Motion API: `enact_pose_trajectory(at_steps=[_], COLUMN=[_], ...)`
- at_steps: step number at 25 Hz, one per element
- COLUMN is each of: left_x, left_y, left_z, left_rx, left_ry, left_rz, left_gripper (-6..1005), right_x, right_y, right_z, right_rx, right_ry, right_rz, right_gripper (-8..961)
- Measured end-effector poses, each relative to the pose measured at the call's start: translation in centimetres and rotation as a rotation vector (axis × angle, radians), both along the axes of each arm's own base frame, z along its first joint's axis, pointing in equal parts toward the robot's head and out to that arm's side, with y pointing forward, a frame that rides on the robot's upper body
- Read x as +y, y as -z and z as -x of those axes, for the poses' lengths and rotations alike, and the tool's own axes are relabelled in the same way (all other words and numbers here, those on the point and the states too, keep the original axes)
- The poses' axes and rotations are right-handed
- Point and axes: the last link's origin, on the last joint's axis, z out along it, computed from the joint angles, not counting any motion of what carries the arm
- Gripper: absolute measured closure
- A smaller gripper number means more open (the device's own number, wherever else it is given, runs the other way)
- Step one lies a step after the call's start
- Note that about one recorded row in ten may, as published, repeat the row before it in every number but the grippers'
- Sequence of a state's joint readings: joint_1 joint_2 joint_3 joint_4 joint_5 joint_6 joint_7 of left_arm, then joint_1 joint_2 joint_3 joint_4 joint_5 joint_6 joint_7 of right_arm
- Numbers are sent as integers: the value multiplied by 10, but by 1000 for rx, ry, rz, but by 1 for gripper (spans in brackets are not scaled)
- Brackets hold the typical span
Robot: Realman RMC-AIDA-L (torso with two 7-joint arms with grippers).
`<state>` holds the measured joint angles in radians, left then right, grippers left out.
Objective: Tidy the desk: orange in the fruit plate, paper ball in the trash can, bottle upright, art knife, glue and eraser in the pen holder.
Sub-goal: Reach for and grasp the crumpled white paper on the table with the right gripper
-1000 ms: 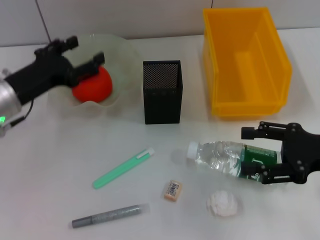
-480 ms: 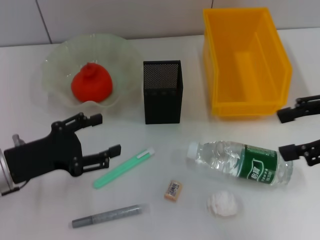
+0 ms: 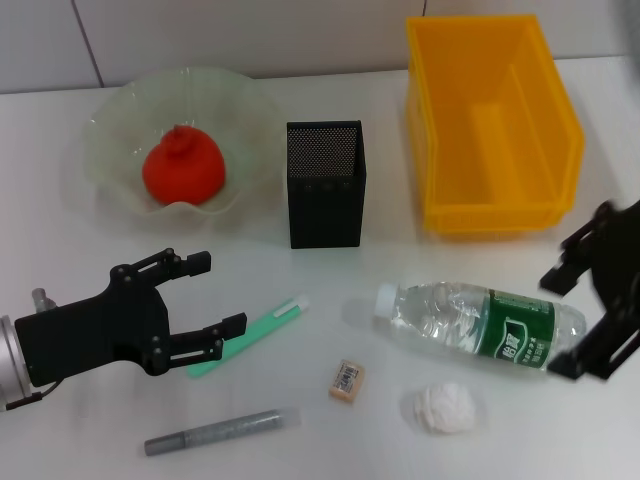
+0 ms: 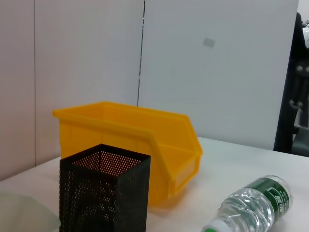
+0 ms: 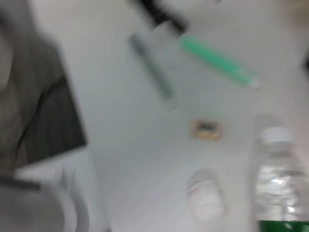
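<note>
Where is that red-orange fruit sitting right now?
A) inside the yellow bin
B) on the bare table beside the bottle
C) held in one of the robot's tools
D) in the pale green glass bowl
D: the orange rests in the fruit plate, while the left tool hangs open over the table, well clear of it.

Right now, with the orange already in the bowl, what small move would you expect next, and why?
Probably the right gripper swings in over the bottle, which lies flat on the table. The orange already sits in the fruit plate, and the pen holder looks empty.
</note>
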<state>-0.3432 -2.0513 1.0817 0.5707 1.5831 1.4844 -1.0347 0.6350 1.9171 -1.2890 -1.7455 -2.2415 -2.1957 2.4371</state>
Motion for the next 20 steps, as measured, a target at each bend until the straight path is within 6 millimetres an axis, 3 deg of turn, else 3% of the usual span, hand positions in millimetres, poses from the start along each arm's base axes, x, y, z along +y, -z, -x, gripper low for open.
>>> enact_pose_trajectory(at_steps=[4,7,20], left_x=[-1,-1,-3], left_y=[0,2,8], left_z=[-1,-3,-3], left_rx=[-4,-11,9], left_ry=[-1,-5,3], left_rz=[8,22,49], left_gripper=[132,132,132], right_x=[-4,-5,-5], right_y=[24,33,75], right_z=[21,25,16], right_rx=[-103,-134,-164], right_ry=[-97,-90,-33], right_rz=[110,137,87], right_gripper=[121,121,121])
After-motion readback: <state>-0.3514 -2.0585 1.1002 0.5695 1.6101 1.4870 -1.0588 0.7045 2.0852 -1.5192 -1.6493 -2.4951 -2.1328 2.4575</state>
